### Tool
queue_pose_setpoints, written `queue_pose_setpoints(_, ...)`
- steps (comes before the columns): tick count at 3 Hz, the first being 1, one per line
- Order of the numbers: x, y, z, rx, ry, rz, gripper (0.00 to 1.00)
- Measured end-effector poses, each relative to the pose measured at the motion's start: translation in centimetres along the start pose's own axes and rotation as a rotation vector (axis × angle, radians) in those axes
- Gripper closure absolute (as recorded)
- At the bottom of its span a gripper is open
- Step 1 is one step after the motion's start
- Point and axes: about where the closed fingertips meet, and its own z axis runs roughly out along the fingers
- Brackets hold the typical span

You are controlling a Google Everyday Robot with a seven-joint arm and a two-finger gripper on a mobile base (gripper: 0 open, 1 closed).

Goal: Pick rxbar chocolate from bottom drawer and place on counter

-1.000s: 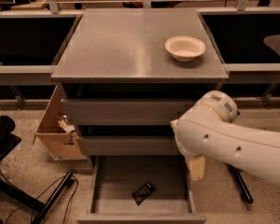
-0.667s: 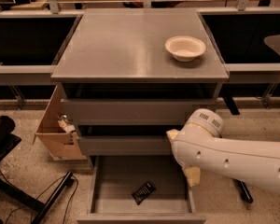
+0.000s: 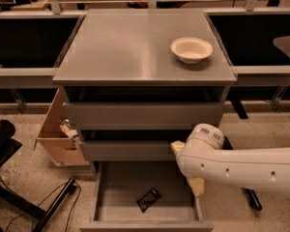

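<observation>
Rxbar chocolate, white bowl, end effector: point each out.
rxbar chocolate [image 3: 149, 199], camera view, wrapper's middle.
white bowl [image 3: 191, 58], camera view, front wall.
end effector [image 3: 195, 185], camera view, cream part at the bottom drawer [image 3: 130, 183] right wall.

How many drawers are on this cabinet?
3: top drawer under the counter, middle drawer below it, bottom drawer pulled open; gripper hangs over its right edge.

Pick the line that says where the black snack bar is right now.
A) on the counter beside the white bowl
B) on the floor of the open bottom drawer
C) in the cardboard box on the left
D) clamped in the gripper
B: the snack bar lies flat on the floor of the open bottom drawer, apart from the gripper, which hangs at the drawer's right edge.
</observation>
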Motion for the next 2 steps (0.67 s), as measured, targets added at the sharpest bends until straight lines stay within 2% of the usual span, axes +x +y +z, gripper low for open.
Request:
queue_pose_setpoints(1, -1.5, 0.6, 3.8, -0.038, -0.041, -0.031, 0.0)
queue_pose_setpoints(2, -3.8, 2.1, 10.2, -0.067, -0.093, -0.077, 0.0)
